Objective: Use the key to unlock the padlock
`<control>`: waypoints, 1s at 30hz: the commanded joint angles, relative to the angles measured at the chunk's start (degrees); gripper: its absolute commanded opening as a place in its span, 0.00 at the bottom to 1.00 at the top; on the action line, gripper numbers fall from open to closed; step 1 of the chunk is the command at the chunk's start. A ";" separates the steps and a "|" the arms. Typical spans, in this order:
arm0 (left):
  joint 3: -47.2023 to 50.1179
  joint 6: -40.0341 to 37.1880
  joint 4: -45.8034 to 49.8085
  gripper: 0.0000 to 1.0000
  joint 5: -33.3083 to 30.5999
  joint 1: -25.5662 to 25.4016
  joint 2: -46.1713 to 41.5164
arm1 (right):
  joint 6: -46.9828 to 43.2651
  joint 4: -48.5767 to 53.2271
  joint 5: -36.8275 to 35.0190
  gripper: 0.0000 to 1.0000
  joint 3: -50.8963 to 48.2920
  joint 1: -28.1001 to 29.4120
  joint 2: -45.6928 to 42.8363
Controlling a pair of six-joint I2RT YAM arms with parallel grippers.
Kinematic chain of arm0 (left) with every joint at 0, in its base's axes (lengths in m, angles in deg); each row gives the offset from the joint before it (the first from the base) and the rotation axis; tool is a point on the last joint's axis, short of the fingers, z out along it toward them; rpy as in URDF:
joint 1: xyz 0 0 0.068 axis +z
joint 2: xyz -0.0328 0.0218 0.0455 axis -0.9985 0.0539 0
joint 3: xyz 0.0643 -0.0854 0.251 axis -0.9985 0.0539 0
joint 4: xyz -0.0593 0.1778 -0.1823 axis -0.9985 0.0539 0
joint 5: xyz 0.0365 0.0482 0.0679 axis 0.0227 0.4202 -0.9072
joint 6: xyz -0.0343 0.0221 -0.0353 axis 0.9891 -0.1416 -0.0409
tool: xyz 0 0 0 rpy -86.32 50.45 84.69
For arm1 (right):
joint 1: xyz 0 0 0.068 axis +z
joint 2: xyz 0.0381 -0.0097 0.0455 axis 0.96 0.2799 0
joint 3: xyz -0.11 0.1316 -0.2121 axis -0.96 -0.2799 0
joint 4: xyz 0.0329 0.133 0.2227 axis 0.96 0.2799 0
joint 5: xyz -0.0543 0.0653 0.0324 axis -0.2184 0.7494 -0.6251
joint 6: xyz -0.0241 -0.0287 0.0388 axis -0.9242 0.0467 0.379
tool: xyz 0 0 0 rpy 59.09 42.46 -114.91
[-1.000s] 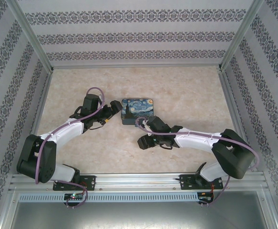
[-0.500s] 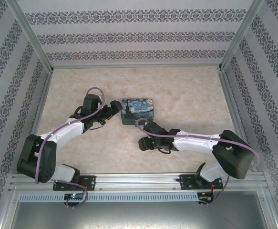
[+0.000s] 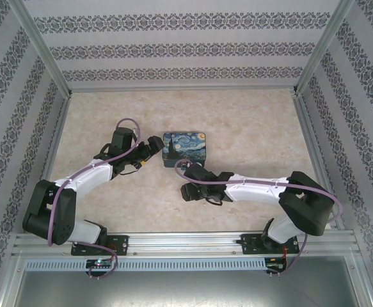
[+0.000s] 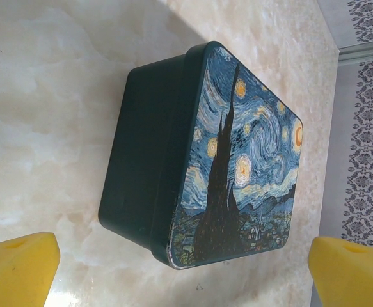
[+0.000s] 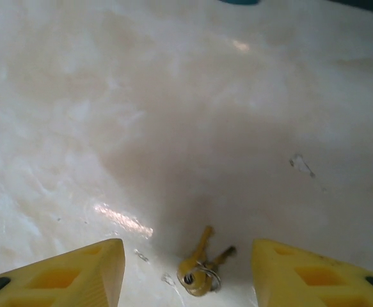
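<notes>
Step in hand: pickup of the key point(image 5: 199, 272). It lies flat on the table point(image 5: 173, 96), on the near side of the tin point(image 4: 237, 160), between the right fingers point(image 5: 71, 272), which are spread and clear of it. The left fingers point(image 4: 13, 265) stand spread wide, flanking the tin. Next move calls for a lower, square pinch on the key

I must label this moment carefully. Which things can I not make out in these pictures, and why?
Inside of the tin: left wrist view, closed lid hides it.
Teeth of the keys: right wrist view, blurred and small.
Table under the right arm: top view, the arm covers it.
</notes>
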 commanded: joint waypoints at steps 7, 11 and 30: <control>0.47 0.16 -1.07 1.00 -0.60 0.12 -0.36 | -2.84 -0.52 1.73 0.54 2.44 -0.75 5.89; 0.30 0.16 -1.04 1.00 -0.60 0.05 -0.23 | -2.58 -0.61 3.07 0.50 1.37 -0.66 5.82; 0.16 0.16 -1.43 1.00 -0.70 0.08 0.69 | -2.10 2.93 7.89 0.43 -1.96 4.32 0.90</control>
